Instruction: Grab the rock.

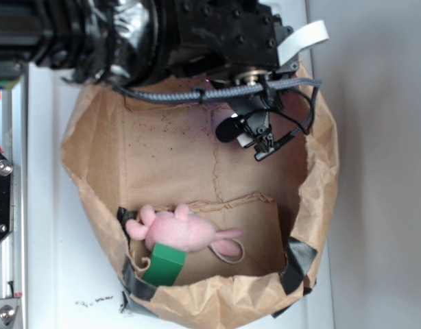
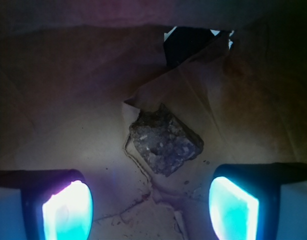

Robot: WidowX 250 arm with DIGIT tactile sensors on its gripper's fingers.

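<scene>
While the gripper [image 2: 151, 200] hangs over the far right part of the paper bag [image 1: 101, 171], its fingers [image 2: 66, 210] are spread wide and hold nothing, one at each lower corner of the wrist view. Between and just beyond them lies the rock [image 2: 166, 145], a dark, speckled lump resting on the creased brown paper beside a torn fold. From the outside view the rock is hidden by the arm. The pink plush toy [image 1: 179, 229] and the green block [image 1: 166, 266] sit together at the near side of the bag. I judge this as the approach step: lined up, not yet lowered. The next move calls for a small shift forward to centre the rock, a drop until the fingers flank it, then a squeeze across its narrower sides
</scene>
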